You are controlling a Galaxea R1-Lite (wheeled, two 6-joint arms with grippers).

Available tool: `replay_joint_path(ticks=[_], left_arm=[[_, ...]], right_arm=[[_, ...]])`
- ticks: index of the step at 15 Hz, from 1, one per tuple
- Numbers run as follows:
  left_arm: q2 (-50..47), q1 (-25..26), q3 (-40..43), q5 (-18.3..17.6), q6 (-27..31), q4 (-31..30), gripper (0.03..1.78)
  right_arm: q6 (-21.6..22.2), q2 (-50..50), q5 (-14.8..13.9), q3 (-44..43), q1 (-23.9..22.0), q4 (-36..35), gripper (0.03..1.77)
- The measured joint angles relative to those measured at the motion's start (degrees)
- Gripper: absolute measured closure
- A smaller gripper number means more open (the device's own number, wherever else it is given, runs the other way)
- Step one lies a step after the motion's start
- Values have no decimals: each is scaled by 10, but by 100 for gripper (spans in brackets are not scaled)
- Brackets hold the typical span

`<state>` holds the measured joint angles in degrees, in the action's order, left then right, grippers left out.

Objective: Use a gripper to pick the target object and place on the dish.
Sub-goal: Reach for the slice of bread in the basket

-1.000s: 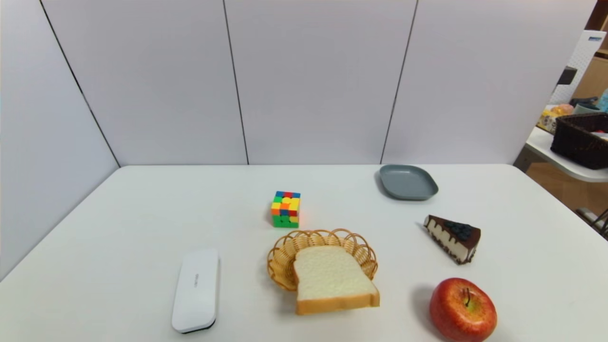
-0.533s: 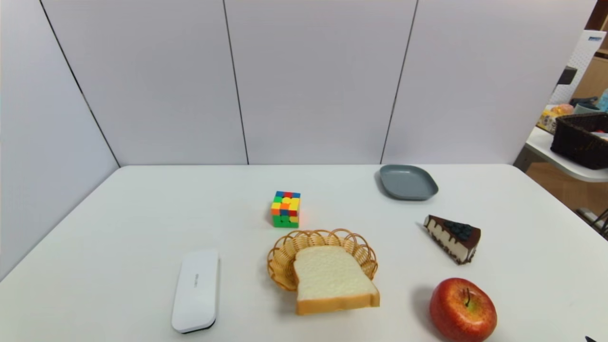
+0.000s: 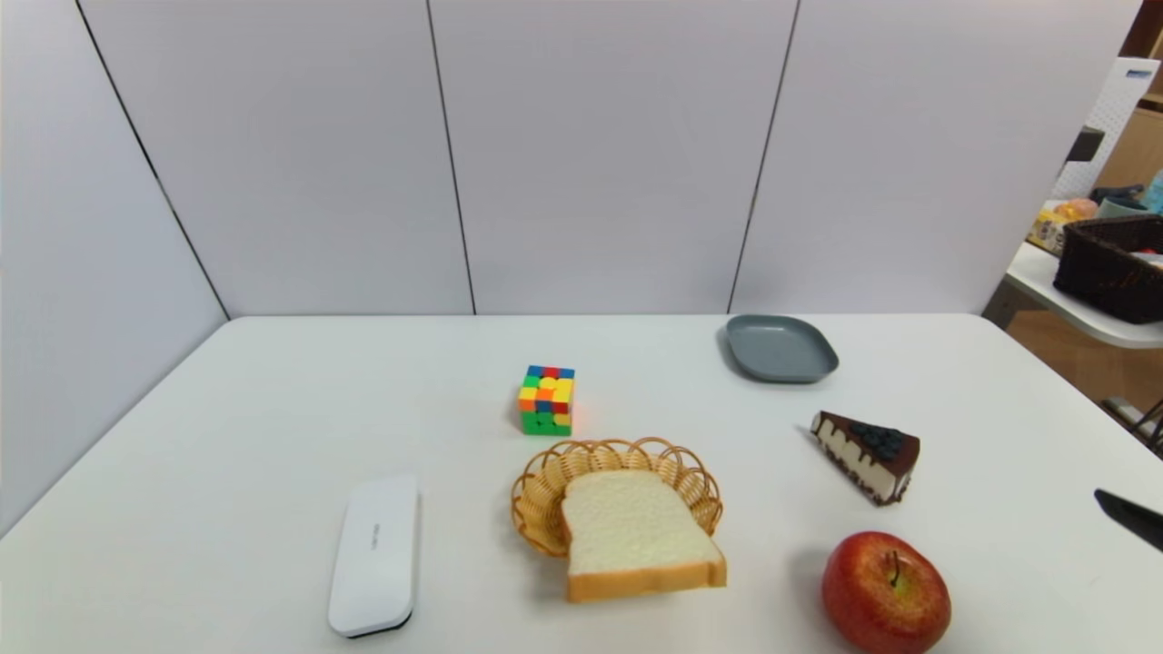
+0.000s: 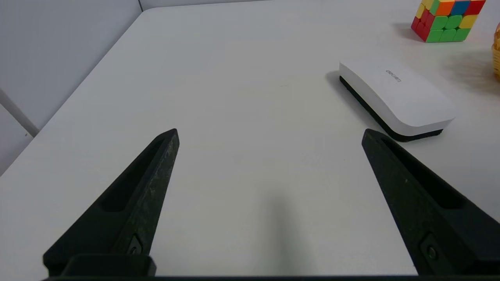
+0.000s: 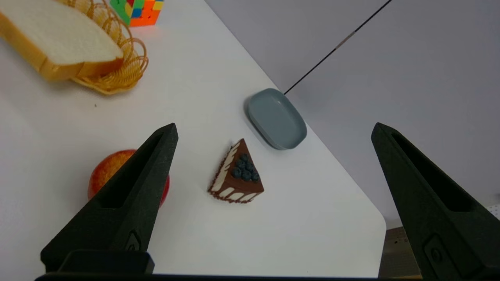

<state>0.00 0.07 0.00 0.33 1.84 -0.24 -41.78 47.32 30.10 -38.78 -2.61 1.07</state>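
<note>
Since a second ago we see the right gripper (image 5: 273,130) edge in at the table's right side (fingers spread, empty); the bread slice (image 3: 636,534) lies half on the wicker basket (image 3: 545,495), well apart from the dish (image 3: 780,349).

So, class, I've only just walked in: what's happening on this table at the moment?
Nothing is held yet. The bread slice lies on the wicker basket, overhanging its near rim, and the blue-grey dish sits empty at the far right. The right gripper, open, is above the table's right side with the cake wedge and apple below it. The left gripper, open, hovers over bare table near the white case.
</note>
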Motion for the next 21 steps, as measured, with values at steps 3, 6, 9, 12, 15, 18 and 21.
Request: replay_joint_path(ticks=[3,6,9,12,15,18,21], left_arm=[[0,0,0,0,0,0,12],[0,0,0,0,0,0,12],[0,0,0,0,0,0,12],[0,0,0,0,0,0,12],[0,0,0,0,0,0,12],[0,0,0,-1,0,0,12],[0,0,0,0,0,0,12]], right_arm=[[76,28,-30,-65,4,37,9],[118,51,-52,-134,12,131,9],[105,80,-50,-183,24,137,9],[28,96,-49,-186,51,143,9],[-13,105,-54,-165,94,143,9],[-41,115,-81,-140,129,138,9],[-44,129,-125,-130,184,133,9]])
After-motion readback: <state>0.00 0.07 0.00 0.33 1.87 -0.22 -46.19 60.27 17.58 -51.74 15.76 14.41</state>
